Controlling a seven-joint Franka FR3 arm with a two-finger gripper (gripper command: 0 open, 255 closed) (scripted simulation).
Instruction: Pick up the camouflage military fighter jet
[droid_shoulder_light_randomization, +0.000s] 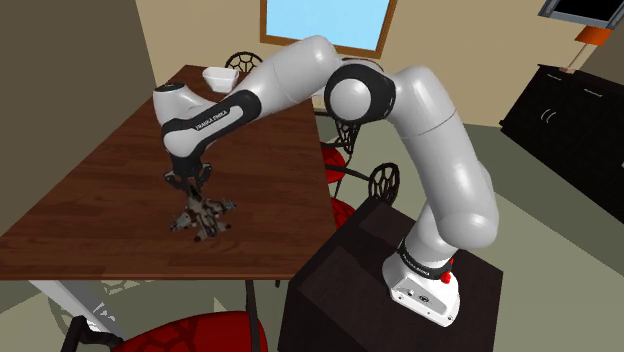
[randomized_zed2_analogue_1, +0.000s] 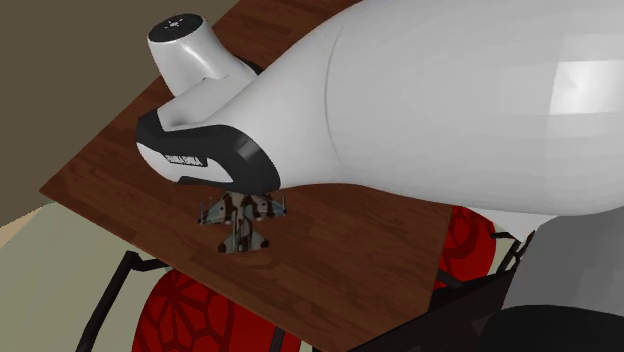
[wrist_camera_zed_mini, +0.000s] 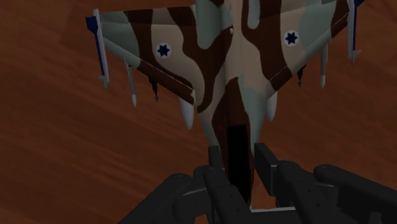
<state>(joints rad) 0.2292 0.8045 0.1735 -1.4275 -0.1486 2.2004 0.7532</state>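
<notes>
Brown, tan and grey-green camouflage jet (wrist_camera_zed_mini: 222, 57); black fingers (wrist_camera_zed_mini: 266, 167); brown table (wrist_camera_zed_mini: 57, 159)

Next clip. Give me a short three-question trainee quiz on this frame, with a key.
1. True or false: the camouflage fighter jet lies on the floor.
2. What stands at the far end of the wooden table in the shoulder view? A) white bowl B) mug C) book
3. Fill in: the gripper has its fingers closed on the jet's ___.
Key: 1 false, it is on the table; 2 A; 3 nose.
</notes>
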